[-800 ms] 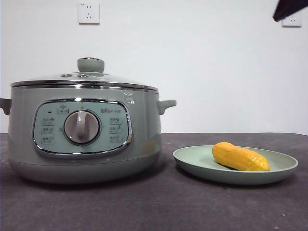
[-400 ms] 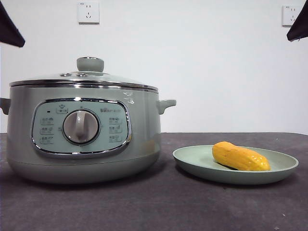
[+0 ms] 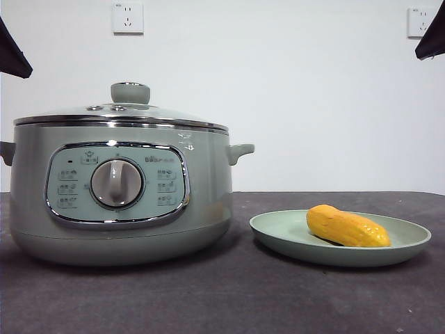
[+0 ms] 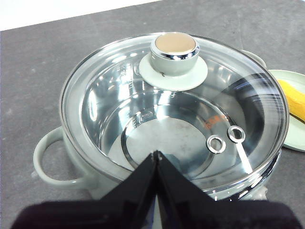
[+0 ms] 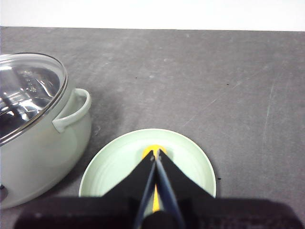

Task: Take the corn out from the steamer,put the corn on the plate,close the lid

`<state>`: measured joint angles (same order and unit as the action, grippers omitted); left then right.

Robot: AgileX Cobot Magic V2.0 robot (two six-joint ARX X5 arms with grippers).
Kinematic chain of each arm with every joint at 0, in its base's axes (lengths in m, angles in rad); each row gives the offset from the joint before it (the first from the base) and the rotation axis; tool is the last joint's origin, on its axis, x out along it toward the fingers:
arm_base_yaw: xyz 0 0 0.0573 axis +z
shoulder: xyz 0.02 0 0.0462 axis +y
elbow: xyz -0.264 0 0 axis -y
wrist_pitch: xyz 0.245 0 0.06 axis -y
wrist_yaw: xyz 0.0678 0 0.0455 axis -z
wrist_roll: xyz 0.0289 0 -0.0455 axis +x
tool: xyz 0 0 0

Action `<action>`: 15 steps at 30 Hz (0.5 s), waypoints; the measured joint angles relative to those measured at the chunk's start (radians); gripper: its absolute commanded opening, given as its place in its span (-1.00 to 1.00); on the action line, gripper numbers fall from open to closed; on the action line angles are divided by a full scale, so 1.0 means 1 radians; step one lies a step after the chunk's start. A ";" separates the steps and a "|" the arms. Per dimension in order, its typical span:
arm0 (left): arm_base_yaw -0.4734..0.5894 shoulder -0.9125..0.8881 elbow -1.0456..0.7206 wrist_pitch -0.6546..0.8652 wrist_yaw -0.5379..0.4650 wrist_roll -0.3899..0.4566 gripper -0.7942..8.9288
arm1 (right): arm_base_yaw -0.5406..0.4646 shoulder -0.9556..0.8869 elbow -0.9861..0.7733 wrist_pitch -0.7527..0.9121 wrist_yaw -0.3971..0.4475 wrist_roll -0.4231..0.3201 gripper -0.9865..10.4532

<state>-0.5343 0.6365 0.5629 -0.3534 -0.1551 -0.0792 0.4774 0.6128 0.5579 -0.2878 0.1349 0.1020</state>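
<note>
The sage-green steamer [image 3: 118,188] stands at the left with the glass lid [image 3: 122,115] shut on it and its pale green knob [image 3: 130,92] on top. The lid [image 4: 176,119] and steamer also show in the left wrist view, with the pot empty under the glass. The yellow-orange corn [image 3: 346,227] lies on the pale green plate [image 3: 278,233] at the right. My left gripper [image 4: 156,155] is shut and empty, high above the lid. My right gripper [image 5: 155,153] is shut and empty, high above the plate [image 5: 114,167], hiding most of the corn [image 5: 148,151].
The table top [image 3: 236,292] is dark grey. A white wall with two power sockets [image 3: 128,18] stands behind. The steamer's side handle [image 5: 71,112] faces the plate. Both arms show only as black tips at the top corners [image 3: 12,52] of the front view.
A black arm tip has come into the top left corner of the front view. The tip at the top right has shifted lower and further right. Steamer, lid, plate and corn have not moved.
</note>
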 measured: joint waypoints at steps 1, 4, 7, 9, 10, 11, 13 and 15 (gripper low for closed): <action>0.000 0.000 0.000 0.000 0.000 0.000 -0.85 | 0.000 0.000 0.000 0.000 0.000 0.000 -0.82; -0.003 -0.014 0.000 -0.020 -0.001 0.000 -0.85 | 0.000 0.000 0.000 0.000 0.000 0.000 -0.82; 0.008 -0.103 0.000 -0.059 -0.020 0.018 -0.85 | 0.000 0.000 0.000 0.000 0.000 0.003 -0.82; 0.038 -0.183 0.000 -0.072 -0.022 0.036 -0.85 | 0.000 -0.001 0.000 0.000 0.000 0.003 -0.82; 0.060 -0.224 0.000 -0.078 -0.023 0.041 -0.85 | 0.000 -0.001 0.000 0.000 0.000 0.004 -0.82; 0.081 -0.261 0.000 -0.080 -0.023 0.045 -0.85 | 0.000 -0.001 0.000 0.000 0.000 0.003 -0.82; 0.143 -0.337 -0.001 -0.079 -0.026 0.050 -0.85 | 0.000 -0.001 0.000 0.000 0.000 0.004 -0.82; 0.206 -0.387 -0.021 -0.065 -0.026 0.053 -0.85 | 0.000 -0.001 0.000 0.000 0.000 0.004 -0.82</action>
<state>-0.3286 0.2493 0.5419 -0.4187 -0.1814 -0.0261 0.4774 0.6121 0.5579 -0.2874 0.1345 0.1059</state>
